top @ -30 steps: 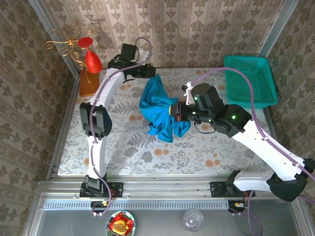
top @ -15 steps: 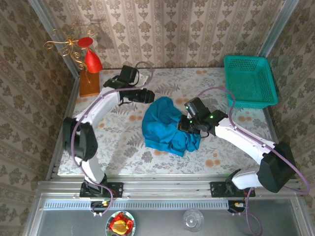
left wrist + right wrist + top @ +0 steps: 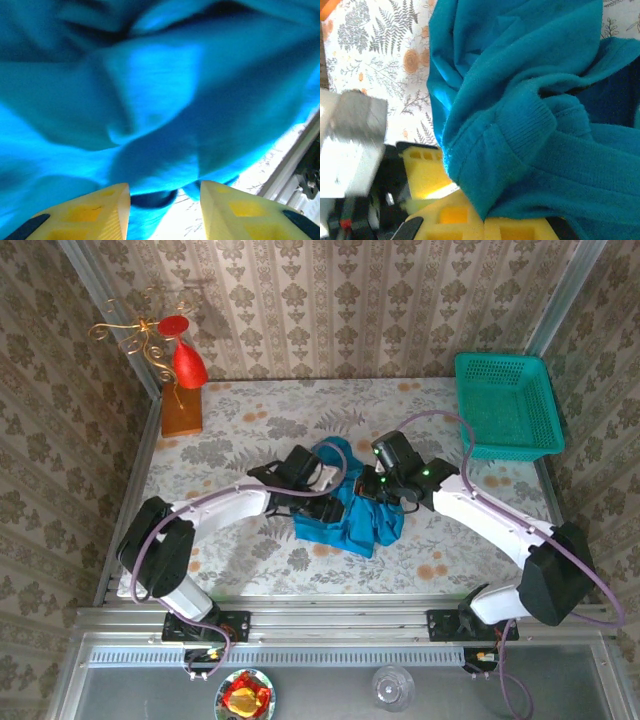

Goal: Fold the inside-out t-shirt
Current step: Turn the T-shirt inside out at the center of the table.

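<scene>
T-shirt (image 3: 350,525), bunched: your right gripper (image 3: 485,220) clamps its ribbed edge, likely as anchor; left gripper (image 3: 165,196), jaws half-parted, empty, fronts the cloth.

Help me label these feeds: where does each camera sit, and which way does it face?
Top external: above and behind the bases, looking down on table; both arms, left gripper, right gripper.
Left wrist: on that wrist, facing t-shirt close up; own fingers apart.
Right wrist: on that wrist, facing t-shirt and table; own fingers clamping cloth.
Shared: all three see the t-shirt.
</scene>
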You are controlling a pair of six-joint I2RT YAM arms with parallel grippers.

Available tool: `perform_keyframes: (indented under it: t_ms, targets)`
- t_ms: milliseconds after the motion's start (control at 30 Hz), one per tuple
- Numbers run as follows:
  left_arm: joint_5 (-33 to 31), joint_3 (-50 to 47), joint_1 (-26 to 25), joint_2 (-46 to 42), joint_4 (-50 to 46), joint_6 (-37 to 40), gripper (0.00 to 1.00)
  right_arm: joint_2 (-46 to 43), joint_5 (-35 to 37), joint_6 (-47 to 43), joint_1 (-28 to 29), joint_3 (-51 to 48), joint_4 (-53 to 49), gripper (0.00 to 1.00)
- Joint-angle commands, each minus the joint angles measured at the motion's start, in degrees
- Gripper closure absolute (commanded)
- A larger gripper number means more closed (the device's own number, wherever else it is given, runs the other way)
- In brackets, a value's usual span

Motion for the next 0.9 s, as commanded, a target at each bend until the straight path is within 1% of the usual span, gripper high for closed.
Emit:
perform_keyframes:
  t_ms: [0,100,267,433,467,567,867]
  targets:
    - [0.6,0.2,-3.1,1.2,5.5,5.7,0.57,0.0,0.2,0.7,-0.2,1.2,1.0,1.00]
    - [0.7,1.3,-3.5,3.0,4.8,11.1,0.55,-0.2,0.2,0.6,-0.2,1.2,0.7,1.00]
    - [4.7,4.5,-3.7,7.2,1.0,17.8,0.55,-0.3,0.2,0.2,-0.3,1.6,0.0,1.00]
    - [6.7,4.0,-3.8,7.6,-0.3,21.2,0.57,-0.3,0.7,0.2,-1.4,1.3,-0.3,1.00]
    - [7.2,3.7,-3.8,7.5,-0.6,21.6,0.57,-2.1,0.7,0.2,-1.8,1.2,-0.4,1.00]
    - [8.2,2.8,-3.7,7.3,-1.0,22.9,0.58,-2.7,0.7,0.1,-3.2,0.8,-0.6,1.00]
    - [9.9,1.6,-3.8,7.2,-2.5,24.6,0.59,-3.5,-1.0,-0.7,-6.6,1.2,-1.2,1.00]
